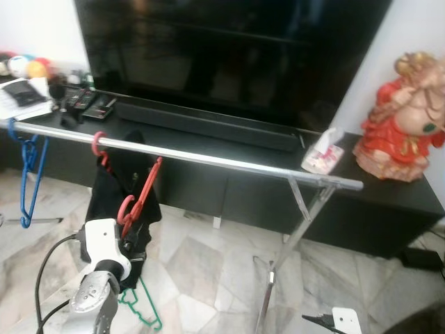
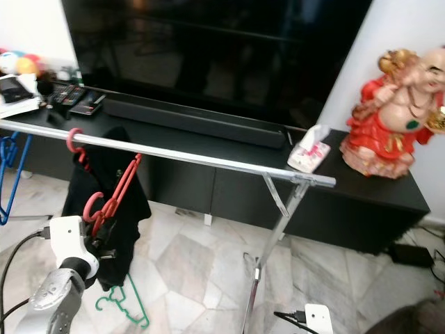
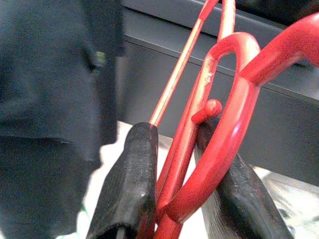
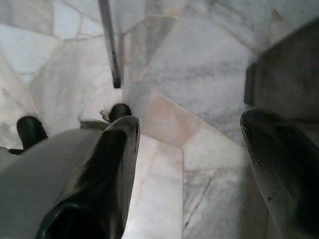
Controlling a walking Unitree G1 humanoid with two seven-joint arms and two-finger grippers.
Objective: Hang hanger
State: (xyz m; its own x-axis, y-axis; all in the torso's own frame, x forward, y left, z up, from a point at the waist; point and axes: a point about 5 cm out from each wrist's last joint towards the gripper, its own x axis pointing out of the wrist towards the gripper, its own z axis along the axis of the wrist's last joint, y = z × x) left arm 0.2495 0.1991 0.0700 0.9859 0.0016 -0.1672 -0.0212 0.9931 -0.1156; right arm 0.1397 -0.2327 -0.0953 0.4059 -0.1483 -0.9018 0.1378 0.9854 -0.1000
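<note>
A red hanger point(image 1: 139, 197) is grasped by the left hand point(image 3: 179, 199) below the rail point(image 1: 208, 158) (near its left end); the right hand point(image 4: 194, 164) is held released.

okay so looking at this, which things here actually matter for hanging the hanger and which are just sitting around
Part of the job:
red hanger, gripped by the left gripper
silver rail of the clothes rack

Just lying about:
blue hanger at the rail's left end
green hanger on the floor
black garment
tissue box
red figurine
television
</note>
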